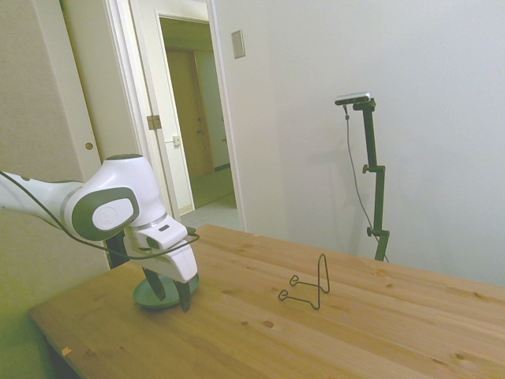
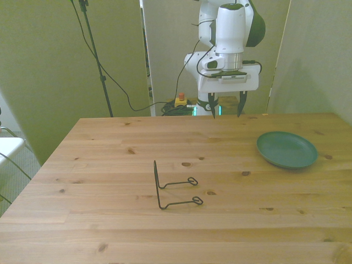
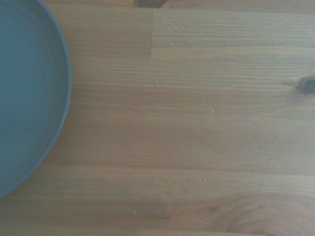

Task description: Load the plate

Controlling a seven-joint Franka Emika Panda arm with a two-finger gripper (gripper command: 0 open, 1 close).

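Note:
The grey-green plate (image 2: 287, 149) lies flat on the table at the front view's right; in the side view the plate (image 1: 151, 294) shows partly behind the gripper. Part of its rim fills one edge of the wrist view, plate (image 3: 29, 93). My gripper (image 2: 226, 114) hangs open above the table's far edge, to the left of the plate in the front view, holding nothing. In the side view the gripper (image 1: 170, 296) stands just in front of the plate, fingers pointing down and apart.
A thin black wire stand (image 2: 170, 187) sits upright near the table's middle, also seen as the wire stand (image 1: 309, 286) in the side view. The wooden table (image 2: 110, 231) is bare around it. A doorway opens behind the arm.

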